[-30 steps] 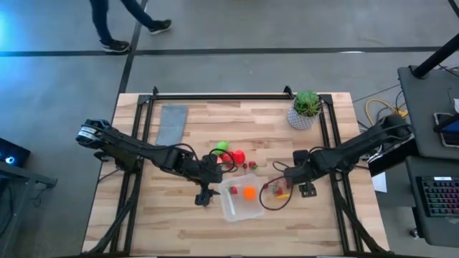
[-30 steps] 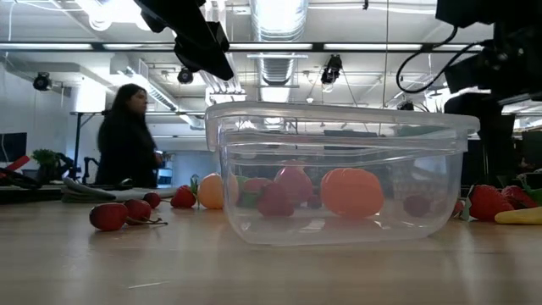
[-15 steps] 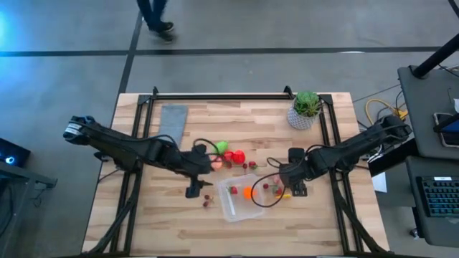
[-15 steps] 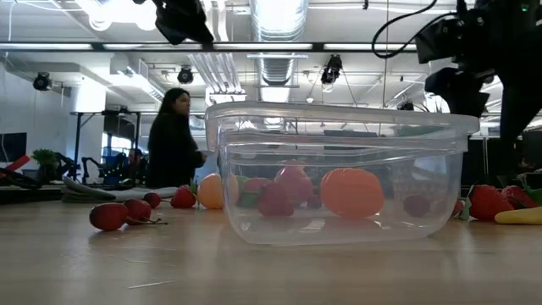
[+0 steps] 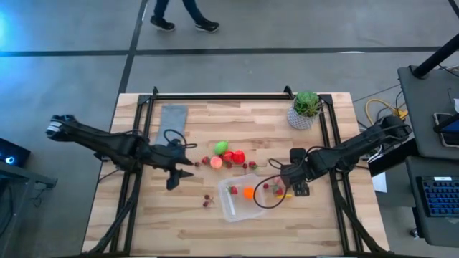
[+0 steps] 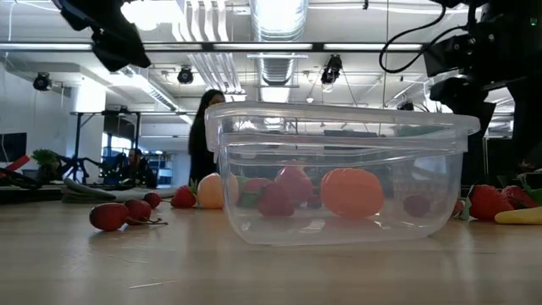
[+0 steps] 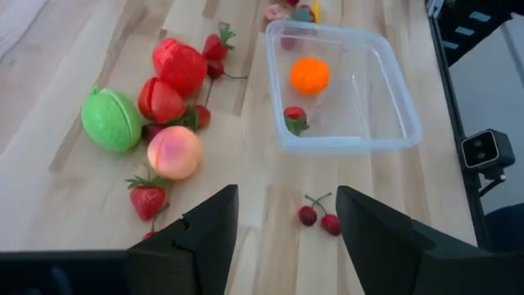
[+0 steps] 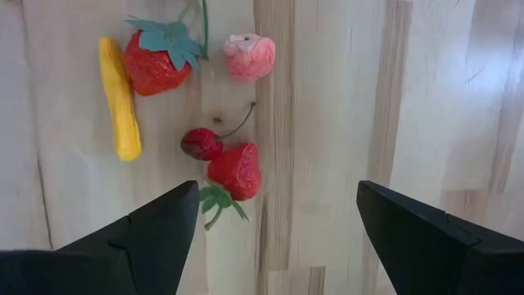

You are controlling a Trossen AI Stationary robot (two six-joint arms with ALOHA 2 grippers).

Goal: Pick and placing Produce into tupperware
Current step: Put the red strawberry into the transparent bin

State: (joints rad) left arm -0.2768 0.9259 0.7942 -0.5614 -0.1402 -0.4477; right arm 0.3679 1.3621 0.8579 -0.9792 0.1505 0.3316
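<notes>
The clear tupperware stands near the table's middle front and holds an orange piece and a small strawberry. Left of it on the wood lie a green piece, red pieces, a peach-coloured ball, a strawberry and two cherries. My left gripper hovers open left of this group, with nothing between its fingers. My right gripper points down, open, above a strawberry, a yellow piece, a pink piece, a cherry and a small strawberry right of the tupperware.
A potted plant stands at the far right corner and a grey cloth lies at the far left. A person walks on the floor beyond the table. Bare wood stretches along the near edge.
My left gripper has drawn back from beside the tupperware toward the table's left edge, rolling a little as it went. The two cherries it stood over now lie in plain sight. The produce and the tupperware have stayed where they were.
</notes>
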